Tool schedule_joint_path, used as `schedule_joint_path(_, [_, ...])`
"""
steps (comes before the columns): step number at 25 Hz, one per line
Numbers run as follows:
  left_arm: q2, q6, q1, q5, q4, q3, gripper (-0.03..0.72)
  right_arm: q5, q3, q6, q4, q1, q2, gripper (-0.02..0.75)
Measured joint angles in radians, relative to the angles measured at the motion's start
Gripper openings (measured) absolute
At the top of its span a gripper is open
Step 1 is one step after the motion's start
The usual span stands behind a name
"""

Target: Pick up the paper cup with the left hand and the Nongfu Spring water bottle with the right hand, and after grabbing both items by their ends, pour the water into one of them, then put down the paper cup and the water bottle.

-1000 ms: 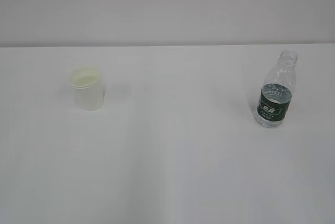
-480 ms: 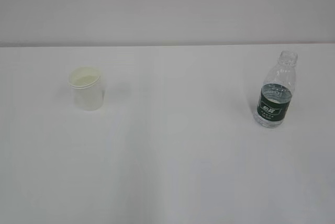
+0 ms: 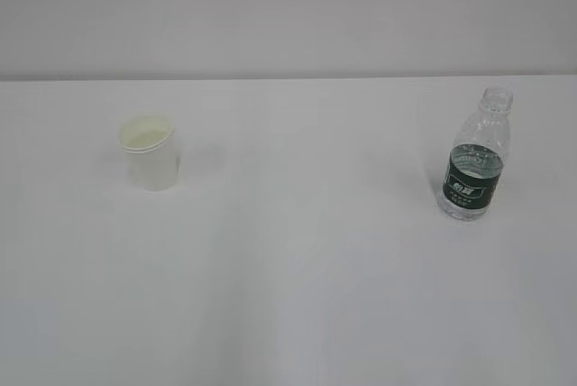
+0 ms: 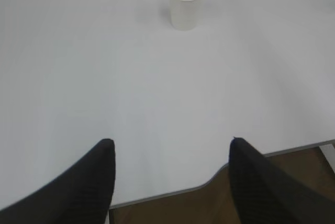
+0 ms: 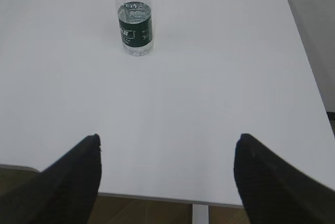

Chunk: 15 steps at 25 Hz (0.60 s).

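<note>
The left tool [image 4: 172,153] hangs over the near edge of the white surface [image 4: 104,88], its two black fingers [image 4: 89,177] spread wide apart with nothing between them. Straight ahead of it, well apart and toward the far side, the paper cup [image 4: 185,2] stands upright on the surface, its rolled rim up and its inside cream-tinted.

The right tool [image 5: 167,153] likewise sits above the near edge, fingers [image 5: 264,177] splayed and empty. Ahead of it and a little to its left, well apart, the Nongfu Spring water bottle [image 5: 135,17] stands upright with no cap, a dark green label band around its middle. The water [image 5: 137,46] shows as clear liquid in the lower part; its exact level is hard to read through the label.

In the exterior view neither tool appears. The cup [image 3: 150,151] stands on the left of the surface [image 3: 297,269] and the bottle [image 3: 475,159] on the right, well apart from each other, both upright and untouched. A pale wall [image 3: 288,7] rises behind the far edge.
</note>
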Motion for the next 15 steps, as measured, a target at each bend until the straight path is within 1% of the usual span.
schedule_joint_path(6, [0.0, 0.0, 0.0, -0.005, 0.021, 0.023, 0.483, -0.002, 0.0, 0.0, -0.012, 0.0, 0.0, 0.588])
schedule_joint_path(9, [0.0, 0.0, 0.0, -0.007, 0.023, 0.045, 0.483, -0.002, 0.02, 0.0, -0.013, 0.0, 0.0, 0.588])
schedule_joint_path(15, [0.0, 0.0, 0.0, -0.033, 0.025, 0.049, 0.483, -0.032, 0.066, 0.0, -0.018, 0.0, 0.0, 0.588])
